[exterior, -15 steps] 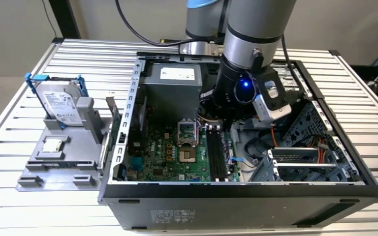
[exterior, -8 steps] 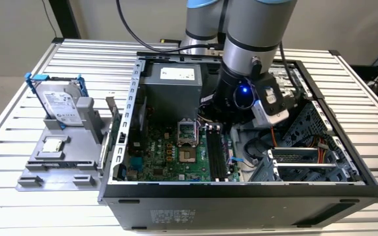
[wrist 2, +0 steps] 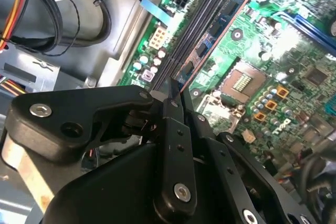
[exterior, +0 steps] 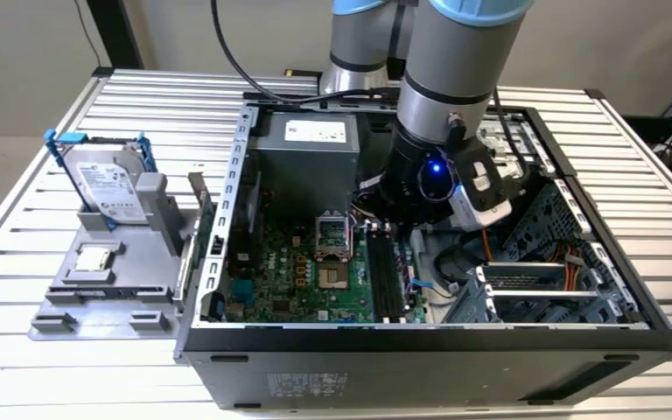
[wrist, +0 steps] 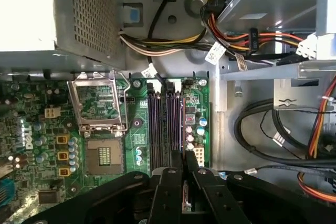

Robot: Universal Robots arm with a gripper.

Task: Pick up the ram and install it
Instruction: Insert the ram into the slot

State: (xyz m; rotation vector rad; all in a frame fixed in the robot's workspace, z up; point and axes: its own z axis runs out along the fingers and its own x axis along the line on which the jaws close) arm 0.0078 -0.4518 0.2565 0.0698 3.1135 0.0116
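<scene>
The ram (wrist 2: 212,30) is a thin dark stick with black chips and a coppery edge. It stands on edge, lengthwise along the black memory slots (wrist 2: 193,22) of the green motherboard (wrist: 139,129). My gripper (wrist 2: 173,92) is shut on its near end, with the black fingers (wrist 2: 174,129) pressed flat against both faces. In the first wrist view the ram (wrist: 182,129) is edge-on, just beside the free slots (wrist: 157,124), with the gripper (wrist: 183,167) over it. I cannot tell whether it is seated. In the exterior view the gripper (exterior: 385,229) is low inside the open computer case, over the slots (exterior: 381,276).
The CPU socket (wrist: 100,106) lies beside the slots. Cable bundles (wrist: 262,129) and a metal drive cage (exterior: 546,280) crowd the other side. The power supply (exterior: 312,149) stands at the back of the case. A silver hard drive in a blue frame (exterior: 108,179) stands on a grey stand at the exterior view's left.
</scene>
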